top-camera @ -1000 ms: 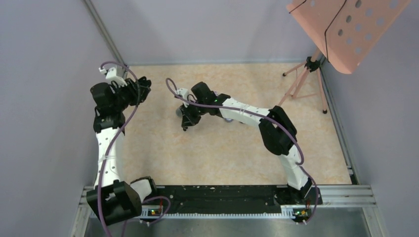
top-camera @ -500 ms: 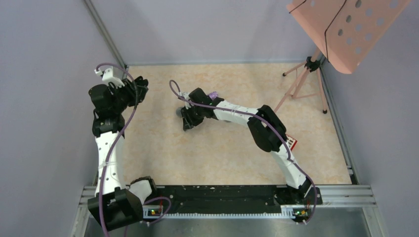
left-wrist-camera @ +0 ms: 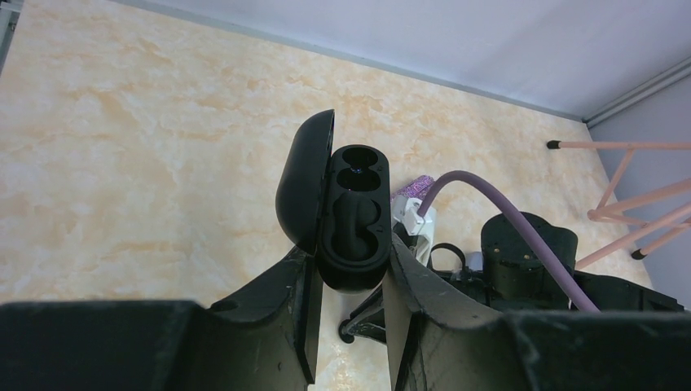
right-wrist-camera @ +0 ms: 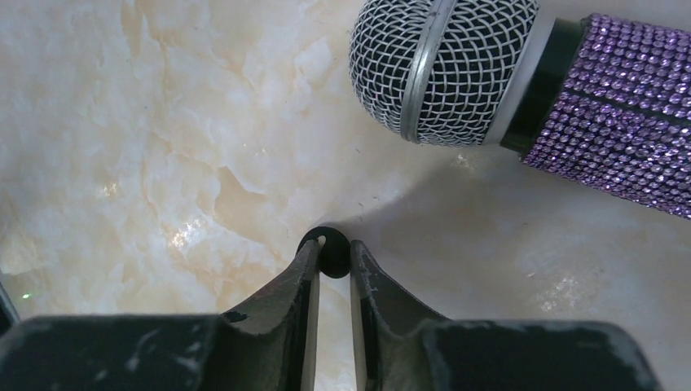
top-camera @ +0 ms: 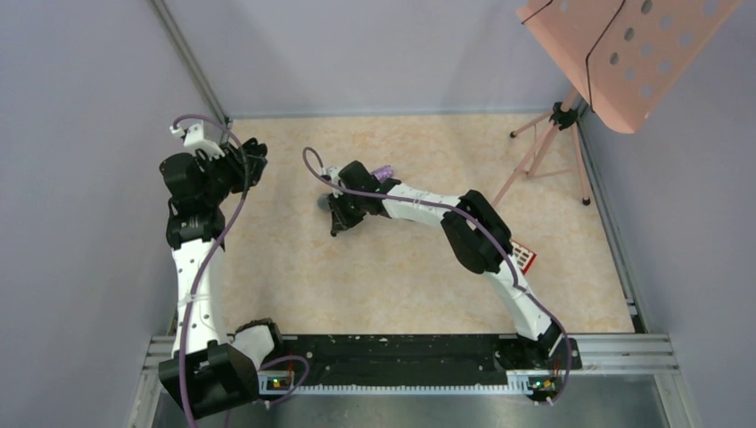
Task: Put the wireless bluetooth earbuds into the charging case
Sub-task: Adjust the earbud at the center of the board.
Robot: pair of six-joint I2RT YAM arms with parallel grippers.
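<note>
R arm (top-camera: pixel 419 203) swung its elbow in. R gripper (right-wrist-camera: pixel 332 254), narrow, pinches the black earbud (right-wrist-camera: pixel 330 244) on the counter (right-wrist-camera: pixel 122 122) by the mic (right-wrist-camera: pixel 456 65), left of centre. L gripper (left-wrist-camera: pixel 346 273) holds the case (left-wrist-camera: pixel 352 212) lid-open, ready for it.

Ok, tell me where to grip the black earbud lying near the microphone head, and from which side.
Pinch the earbud across its rounded body, coming down at a slant with the right hand, whose fingertips flank it. It is tiny and lies flat on the table, so probably only a top approach gets both tips around it; the microphone lies apart.
</note>
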